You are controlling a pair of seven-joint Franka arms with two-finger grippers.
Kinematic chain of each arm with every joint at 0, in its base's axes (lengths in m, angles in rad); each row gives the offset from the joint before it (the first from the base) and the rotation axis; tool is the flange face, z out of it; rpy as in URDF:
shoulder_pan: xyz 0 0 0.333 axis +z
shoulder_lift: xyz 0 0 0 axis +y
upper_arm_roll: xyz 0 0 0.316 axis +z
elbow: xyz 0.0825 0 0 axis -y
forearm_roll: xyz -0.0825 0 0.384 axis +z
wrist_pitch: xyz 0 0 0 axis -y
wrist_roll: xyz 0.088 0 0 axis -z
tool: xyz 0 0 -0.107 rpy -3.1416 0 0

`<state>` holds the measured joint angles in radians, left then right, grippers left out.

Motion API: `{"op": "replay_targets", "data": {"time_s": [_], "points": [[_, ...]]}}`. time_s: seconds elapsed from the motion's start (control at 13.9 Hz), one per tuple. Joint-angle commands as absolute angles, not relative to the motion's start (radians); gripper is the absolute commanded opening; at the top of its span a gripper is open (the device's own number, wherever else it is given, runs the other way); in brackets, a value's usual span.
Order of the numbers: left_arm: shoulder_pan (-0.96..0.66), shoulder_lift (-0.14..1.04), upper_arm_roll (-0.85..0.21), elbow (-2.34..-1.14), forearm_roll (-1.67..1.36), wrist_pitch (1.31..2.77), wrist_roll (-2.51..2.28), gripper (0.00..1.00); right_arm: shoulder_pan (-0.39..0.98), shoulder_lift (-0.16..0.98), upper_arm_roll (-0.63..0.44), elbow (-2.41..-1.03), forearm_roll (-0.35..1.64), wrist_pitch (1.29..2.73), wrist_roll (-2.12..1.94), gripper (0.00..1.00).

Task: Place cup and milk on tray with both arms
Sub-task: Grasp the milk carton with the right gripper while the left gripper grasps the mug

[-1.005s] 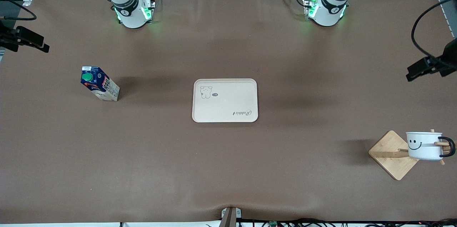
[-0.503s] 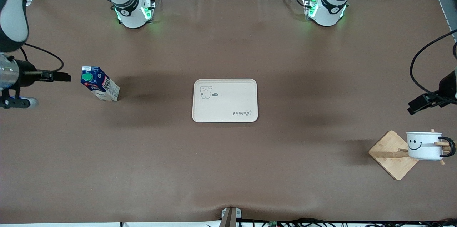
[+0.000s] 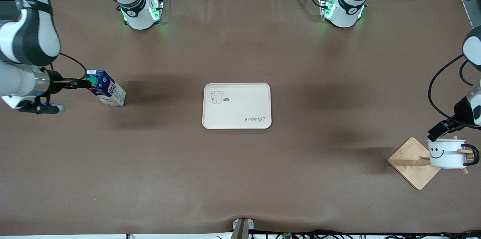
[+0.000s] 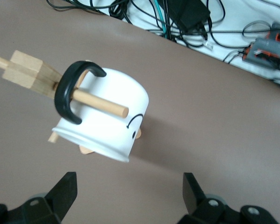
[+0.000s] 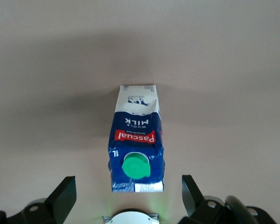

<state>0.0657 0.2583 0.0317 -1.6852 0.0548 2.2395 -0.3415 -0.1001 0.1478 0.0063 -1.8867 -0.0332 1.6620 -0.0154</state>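
**Head count at the table**

One tray (image 3: 236,106), one milk carton (image 3: 105,88), one cup (image 3: 446,153) (hung on one wooden rack (image 3: 412,163)). Two arms, two grippers (image 3: 82,84) (image 3: 440,130). The rack's pegs look like three, perhaps more.

tray (image 3: 236,106) mid-table between milk (image 3: 105,88) and cup (image 3: 446,153) on rack (image 3: 413,162)

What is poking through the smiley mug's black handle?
A round wooden peg of the wooden rack passes through the white enamel smiley mug's black loop handle. The mug's inside is not visible.
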Motion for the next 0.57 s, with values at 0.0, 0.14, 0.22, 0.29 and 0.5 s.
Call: {"op": "replay_targets", "data": {"time_s": [0.0, 0.14, 0.22, 0.29, 0.5], "points": [[0.067, 0.259, 0.029, -1.793, 0.066, 2.42, -0.409, 1.0, -0.115, 0.048, 0.018, -2.078, -0.054, 1.771, -0.029, 1.0], [0.087, 0.27, 0.029, -1.857, 0.067, 2.558, -0.41, 1.0, -0.11, 0.043, 0.018, -2.114, -0.054, 1.796, -0.029, 1.0], [0.087, 0.282, 0.029, -1.865, 0.067, 2.595, -0.411, 0.98, -0.11, 0.043, 0.018, -2.132, -0.055, 1.821, -0.032, 1.0], [0.087, 0.291, 0.029, -1.864, 0.067, 2.615, -0.411, 0.9, -0.11, 0.043, 0.018, -2.143, -0.06, 1.831, -0.034, 1.0], [0.086, 0.325, 0.029, -1.858, 0.067, 2.681, -0.411, 0.61, -0.104, 0.041, 0.02, -2.154, -0.078, 1.839, -0.034, 1.0]]}}
